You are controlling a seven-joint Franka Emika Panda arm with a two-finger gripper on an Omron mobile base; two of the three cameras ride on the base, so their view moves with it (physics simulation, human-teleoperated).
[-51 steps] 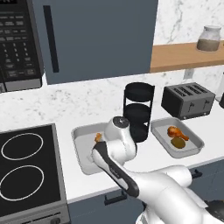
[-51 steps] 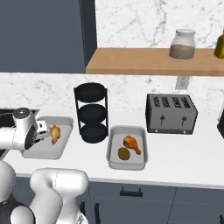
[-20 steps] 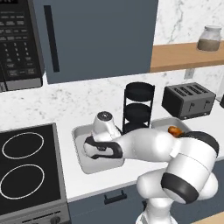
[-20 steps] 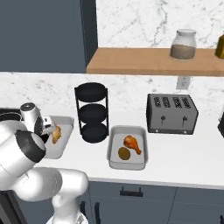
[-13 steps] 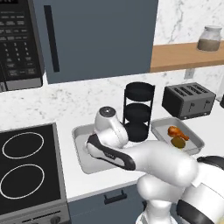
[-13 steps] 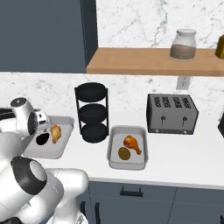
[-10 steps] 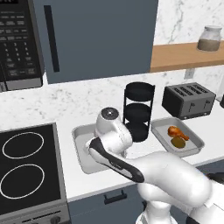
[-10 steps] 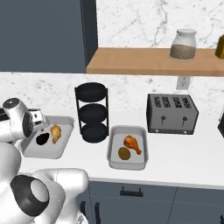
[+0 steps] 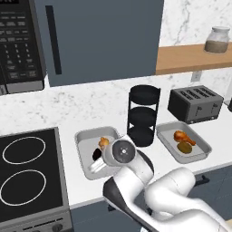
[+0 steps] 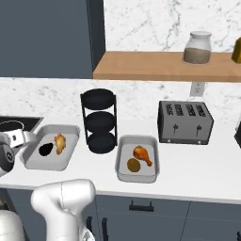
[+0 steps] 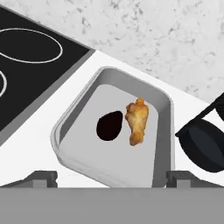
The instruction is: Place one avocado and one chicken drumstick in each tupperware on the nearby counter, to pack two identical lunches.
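Hand view is showing us a grey tupperware (image 11: 162, 131) with a dark avocado (image 11: 109, 125) and a golden chicken drumstick (image 11: 137, 121) lying side by side inside it. Our end effector (image 11: 111, 177) is hanging over its near rim with the tips spread wide, holding nothing. On the white tabletop (image 10: 197, 167) we are seeing a second tupperware (image 10: 120, 164), right of the black rack (image 10: 99, 121), holding another avocado (image 10: 133, 165) and another drumstick (image 10: 142, 154)
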